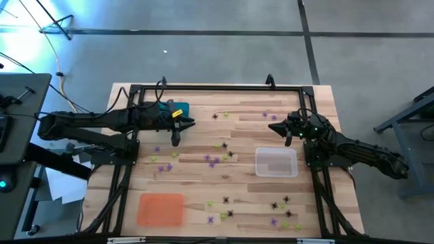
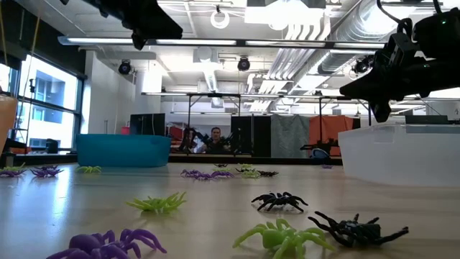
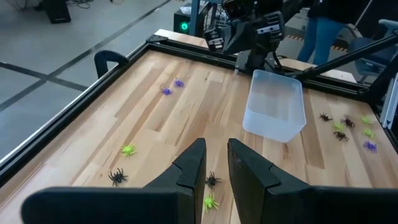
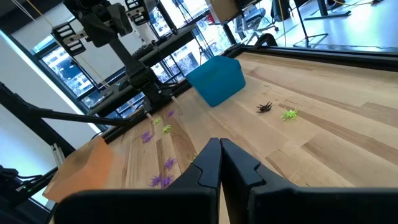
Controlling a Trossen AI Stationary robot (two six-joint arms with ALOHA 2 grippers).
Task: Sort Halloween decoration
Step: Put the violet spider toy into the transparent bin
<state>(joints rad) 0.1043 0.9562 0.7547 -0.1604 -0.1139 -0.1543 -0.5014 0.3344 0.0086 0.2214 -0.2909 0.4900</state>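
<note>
Purple spider [image 2: 357,230] is lying closest to the lens; left gripper [image 1: 175,139] is hovering narrowly parted, right gripper [image 1: 287,139] nearly closed, both empty.

Wide bare wood lay open across the middle of the table [image 1: 203,181], dotted only with tiny flat plastic spiders [image 1: 215,161]. Three low trays stood as obstacles: a teal tray [image 1: 178,109] at the far left, just beside the left gripper [image 1: 175,139]; a clear tray [image 1: 276,163] toward the right, near the right gripper [image 1: 287,140]; an orange tray [image 1: 161,208] at the near left. Black frame rails [image 1: 217,87] fenced in the table's edges.
</note>
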